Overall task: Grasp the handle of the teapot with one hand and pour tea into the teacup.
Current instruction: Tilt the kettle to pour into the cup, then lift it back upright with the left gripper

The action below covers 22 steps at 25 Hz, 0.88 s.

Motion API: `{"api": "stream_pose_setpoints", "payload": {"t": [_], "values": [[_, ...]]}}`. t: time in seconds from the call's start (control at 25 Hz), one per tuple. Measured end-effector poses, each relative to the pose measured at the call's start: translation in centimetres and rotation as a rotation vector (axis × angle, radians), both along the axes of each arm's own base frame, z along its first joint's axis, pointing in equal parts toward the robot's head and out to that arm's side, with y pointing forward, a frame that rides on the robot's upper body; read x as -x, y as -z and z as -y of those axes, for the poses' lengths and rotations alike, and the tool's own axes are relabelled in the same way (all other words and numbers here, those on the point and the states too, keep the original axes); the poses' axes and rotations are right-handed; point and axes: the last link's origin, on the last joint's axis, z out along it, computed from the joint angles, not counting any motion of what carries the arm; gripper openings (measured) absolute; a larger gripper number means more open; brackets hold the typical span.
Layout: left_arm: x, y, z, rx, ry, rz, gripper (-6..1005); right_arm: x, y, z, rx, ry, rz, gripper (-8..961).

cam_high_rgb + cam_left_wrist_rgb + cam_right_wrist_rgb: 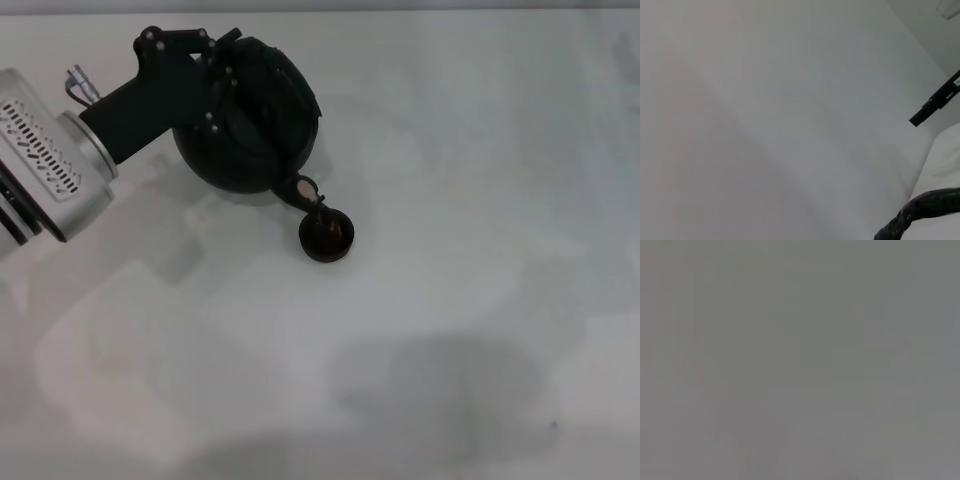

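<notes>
A: Entry. Where does the teapot (250, 125) sit?

B: Upper left of the head view, tipped, with its spout (303, 192) pointing toward lower right. The spout tip hangs directly over the teacup (327, 236), which stands on the white table (450, 300) at the centre. A thin brown thread seems to join spout and cup, and the cup's inside looks brown. I judge the pour is under way.

A: Who carries it?

B: The left gripper (215, 95), coming in from the left edge. Its black fingers merge with the pot's top where the handle (235, 75) arches, so it reads as clenched on the handle; black on black, the exact contact is hard to trace. Holding at the top lets the pot swing spout-down.

A: Wrist cameras?

B: The left wrist view shows mostly bare wall, with a dark wrapped curve at the lower right, likely the handle (925, 210). The right wrist view is a blank grey field. The right gripper appears nowhere.

A: Risk?

B: Small cup, wide pot: overfilling or drifting off the rim.
</notes>
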Motion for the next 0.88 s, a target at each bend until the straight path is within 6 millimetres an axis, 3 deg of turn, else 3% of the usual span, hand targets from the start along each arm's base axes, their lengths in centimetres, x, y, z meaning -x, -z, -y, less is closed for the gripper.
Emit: {"api": "stream_pose_setpoints", "payload": {"t": [0.88], "values": [[1.9, -0.8, 0.6, -0.064, -0.126, 0.099, 88, 0.8, 0.0, -0.8, 0.005, -0.016, 0.002, 828]]}}
